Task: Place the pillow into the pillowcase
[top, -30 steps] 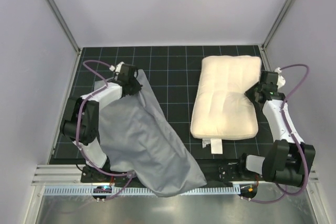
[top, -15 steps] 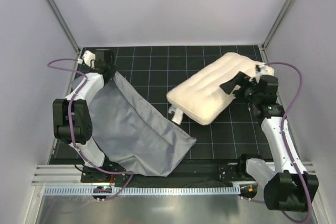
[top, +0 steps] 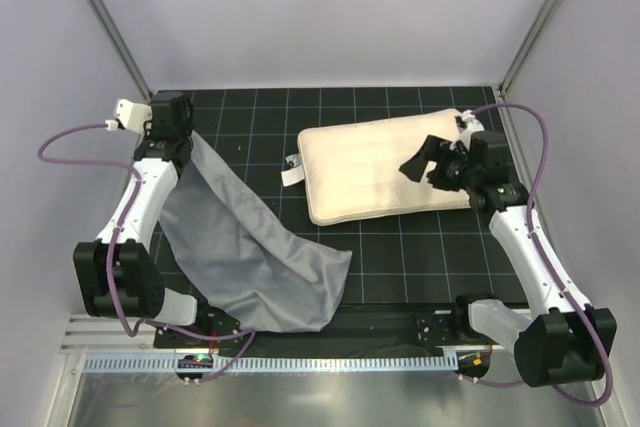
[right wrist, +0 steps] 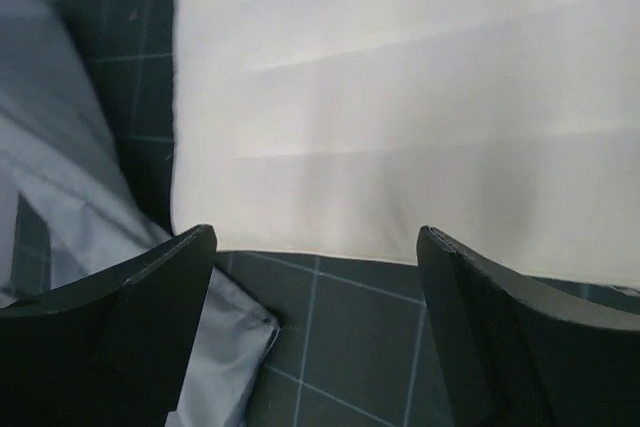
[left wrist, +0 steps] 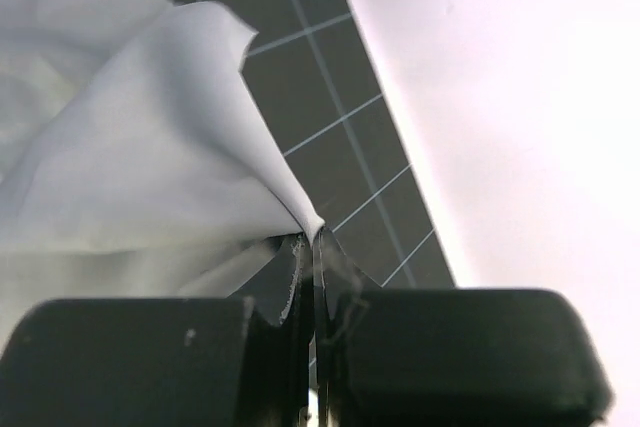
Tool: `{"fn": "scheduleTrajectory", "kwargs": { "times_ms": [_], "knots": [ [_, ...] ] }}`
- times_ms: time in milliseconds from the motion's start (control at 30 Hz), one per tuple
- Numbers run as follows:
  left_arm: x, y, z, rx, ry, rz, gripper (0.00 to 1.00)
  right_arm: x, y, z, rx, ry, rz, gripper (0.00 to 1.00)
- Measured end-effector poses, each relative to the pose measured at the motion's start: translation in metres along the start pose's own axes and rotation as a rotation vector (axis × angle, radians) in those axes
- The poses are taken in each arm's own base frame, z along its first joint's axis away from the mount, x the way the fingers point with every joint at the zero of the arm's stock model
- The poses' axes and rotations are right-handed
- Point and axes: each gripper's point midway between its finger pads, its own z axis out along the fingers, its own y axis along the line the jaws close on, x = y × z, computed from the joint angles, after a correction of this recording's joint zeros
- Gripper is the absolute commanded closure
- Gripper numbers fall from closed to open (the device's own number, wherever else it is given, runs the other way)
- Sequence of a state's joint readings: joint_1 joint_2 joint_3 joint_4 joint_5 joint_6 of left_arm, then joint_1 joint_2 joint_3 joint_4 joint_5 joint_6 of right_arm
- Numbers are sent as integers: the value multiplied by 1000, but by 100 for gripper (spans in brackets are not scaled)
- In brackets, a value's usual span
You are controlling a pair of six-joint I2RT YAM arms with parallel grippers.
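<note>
A corner of the pillowcase (top: 250, 257) is clamped in the left gripper (left wrist: 308, 245) at far left, the rest trailed toward the near edge. The pillow (top: 370, 169) is laid flat right of centre on the mat (top: 330, 112). The right gripper (right wrist: 315, 239) is held spread above it.

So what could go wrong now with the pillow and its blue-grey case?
1. The left gripper pinches just a thin fold of the pillowcase, so the limp cloth might slip out.
2. The right gripper is open over the pillow, holding nothing; a shallow grab could miss it.
3. No open mouth shows on the wrinkled pillowcase, so the pillow might just shove it away.
</note>
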State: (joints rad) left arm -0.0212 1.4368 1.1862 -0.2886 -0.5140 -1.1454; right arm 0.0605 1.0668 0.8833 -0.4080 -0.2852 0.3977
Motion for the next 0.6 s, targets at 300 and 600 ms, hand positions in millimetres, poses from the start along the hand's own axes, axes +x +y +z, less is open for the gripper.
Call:
{"fn": "scheduleTrajectory", "kwargs": {
  "times_ms": [300, 600],
  "knots": [
    [-18, -17, -4, 26, -27, -23, 100, 93, 124, -9, -531, 247, -284, 12],
    [-14, -22, -7, 50, 8, 4, 100, 207, 126, 21, -507, 553, -398, 11]
  ]
}}
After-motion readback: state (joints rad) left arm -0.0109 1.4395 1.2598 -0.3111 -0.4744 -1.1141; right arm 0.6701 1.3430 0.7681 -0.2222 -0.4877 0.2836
